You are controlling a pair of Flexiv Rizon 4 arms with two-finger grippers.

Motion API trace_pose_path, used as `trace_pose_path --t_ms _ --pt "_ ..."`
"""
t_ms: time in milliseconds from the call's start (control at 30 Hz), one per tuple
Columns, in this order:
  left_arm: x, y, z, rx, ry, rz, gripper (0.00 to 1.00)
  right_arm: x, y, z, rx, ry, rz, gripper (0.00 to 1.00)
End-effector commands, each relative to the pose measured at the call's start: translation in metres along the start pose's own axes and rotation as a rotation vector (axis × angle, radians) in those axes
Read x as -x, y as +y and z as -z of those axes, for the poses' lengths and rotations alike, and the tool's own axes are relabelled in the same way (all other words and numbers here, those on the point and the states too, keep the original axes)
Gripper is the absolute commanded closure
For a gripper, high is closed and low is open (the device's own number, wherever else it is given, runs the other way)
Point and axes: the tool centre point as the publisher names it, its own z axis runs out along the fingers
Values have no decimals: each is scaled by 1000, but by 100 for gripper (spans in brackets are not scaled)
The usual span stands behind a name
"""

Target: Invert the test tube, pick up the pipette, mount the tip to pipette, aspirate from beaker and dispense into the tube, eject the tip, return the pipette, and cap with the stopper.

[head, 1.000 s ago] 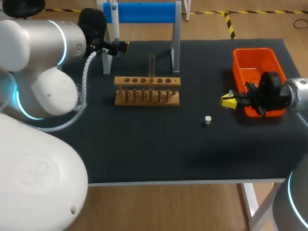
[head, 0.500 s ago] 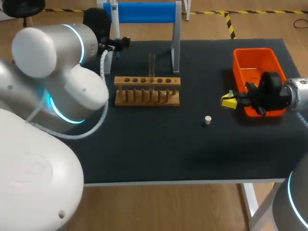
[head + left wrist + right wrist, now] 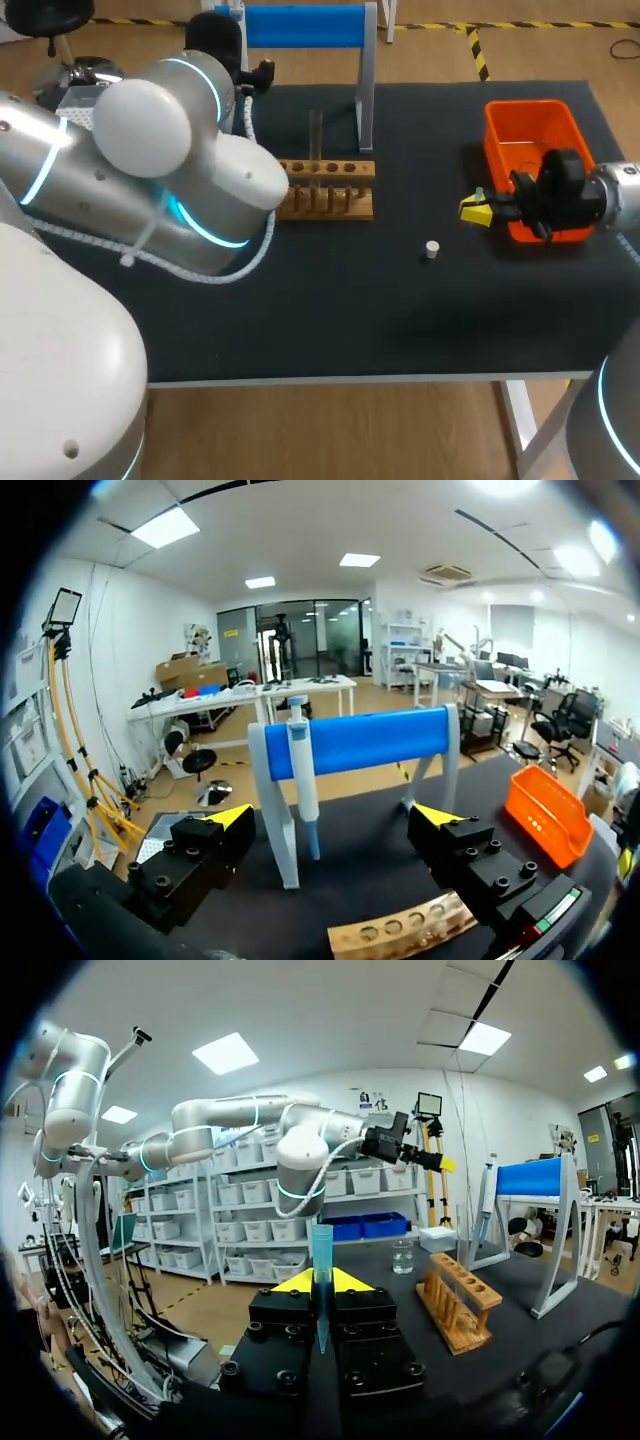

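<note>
Left arm [image 3: 150, 160] has swung farther over the desk [image 3: 400, 320]; its elbow now hides the left end of the rack [image 3: 335, 190]. Left jaws, released and wide apart, have drawn closer to the pipette [image 3: 303, 780], which hangs from the blue stand [image 3: 370, 740] ahead of them. Tube [image 3: 316, 135] stands upright in the rack. Stopper [image 3: 431, 249] lies alone on the desk. Right jaws, unmoved beside the orange bin [image 3: 530, 130], are clenched on the blue tip [image 3: 321, 1260].
</note>
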Motion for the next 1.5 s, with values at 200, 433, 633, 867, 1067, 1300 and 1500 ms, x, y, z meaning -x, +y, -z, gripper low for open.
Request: trace_pose_path --t_ms 200,433,633,867,1067,1300,1500 --pt "-1 -4 -32 -15 -118 21 0 0 0 0 -1 0 0 100" --pt "1 -6 -51 -29 -96 51 0 0 0 0 -1 0 0 100" --pt "4 -11 -63 -43 -83 62 15 0 0 0 -1 0 0 100" --pt "8 -13 -76 -48 -80 68 22 0 0 0 -1 0 0 100" --pt "13 -16 -84 -57 -78 77 29 0 0 0 -1 0 0 100" --pt "22 -19 -97 -62 -79 88 33 0 0 0 -1 0 0 100" --pt "27 -18 -107 -61 -83 93 35 0 0 0 -1 0 0 100"
